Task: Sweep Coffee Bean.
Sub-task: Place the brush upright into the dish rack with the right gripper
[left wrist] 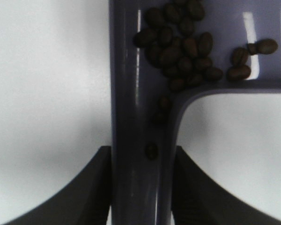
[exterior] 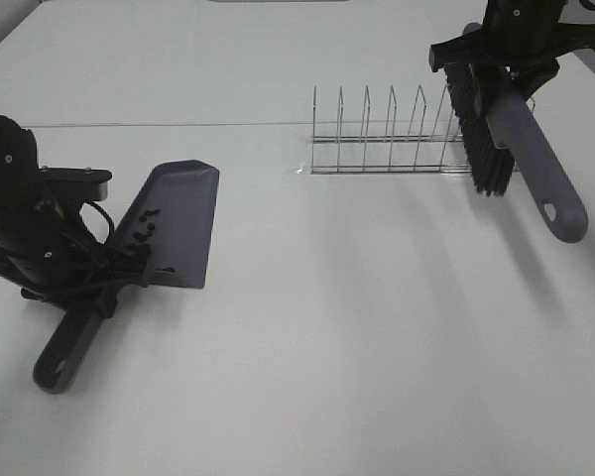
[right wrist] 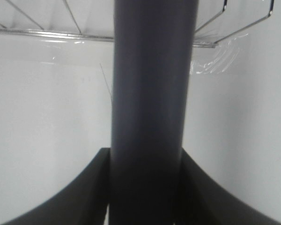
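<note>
Sweeping looks done: coffee beans [left wrist: 178, 42] sit in the dustpan [exterior: 174, 223].
Left gripper [left wrist: 141, 161] clamps its handle [left wrist: 131, 117], right gripper [right wrist: 147, 159] the brush [exterior: 516, 129]; the brush has yet to be put down.

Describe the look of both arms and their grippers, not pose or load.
The left arm is black and blocky, with small screw heads, looping black cables and a pale grey bar. The right arm shows black angular parts. The left fingers and right fingers are black, flaring in curves.
</note>
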You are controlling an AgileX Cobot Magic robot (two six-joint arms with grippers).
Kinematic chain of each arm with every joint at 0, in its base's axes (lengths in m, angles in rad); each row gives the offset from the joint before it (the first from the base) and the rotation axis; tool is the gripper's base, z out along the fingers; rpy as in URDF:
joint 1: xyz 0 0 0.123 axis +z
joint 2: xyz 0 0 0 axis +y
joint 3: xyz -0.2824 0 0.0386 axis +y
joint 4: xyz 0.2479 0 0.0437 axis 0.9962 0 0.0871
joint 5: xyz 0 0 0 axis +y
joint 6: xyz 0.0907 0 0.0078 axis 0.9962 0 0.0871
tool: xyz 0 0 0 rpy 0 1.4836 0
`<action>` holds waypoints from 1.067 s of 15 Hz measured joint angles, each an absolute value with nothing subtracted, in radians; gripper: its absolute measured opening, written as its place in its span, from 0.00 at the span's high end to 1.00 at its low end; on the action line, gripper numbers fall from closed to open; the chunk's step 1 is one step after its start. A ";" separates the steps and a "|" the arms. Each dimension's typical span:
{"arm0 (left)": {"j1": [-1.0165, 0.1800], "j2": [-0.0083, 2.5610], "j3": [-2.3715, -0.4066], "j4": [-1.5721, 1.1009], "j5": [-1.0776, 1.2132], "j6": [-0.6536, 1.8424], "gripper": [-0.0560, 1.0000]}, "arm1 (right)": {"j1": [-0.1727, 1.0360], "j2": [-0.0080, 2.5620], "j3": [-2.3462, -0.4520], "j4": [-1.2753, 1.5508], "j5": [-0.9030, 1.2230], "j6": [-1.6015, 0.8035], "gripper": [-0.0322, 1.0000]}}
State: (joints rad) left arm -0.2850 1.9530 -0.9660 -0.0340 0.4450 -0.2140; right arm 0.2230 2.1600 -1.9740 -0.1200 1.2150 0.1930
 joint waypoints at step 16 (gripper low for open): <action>-0.285 1.953 -0.966 -0.033 0.442 -0.214 0.61 | 0.230 2.081 -1.686 -0.199 1.220 0.244 0.62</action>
State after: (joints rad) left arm -0.2850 1.9530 -0.9660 -0.0330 0.4420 -0.2140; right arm 0.2300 2.0810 -1.6860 -0.1990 1.2200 0.2440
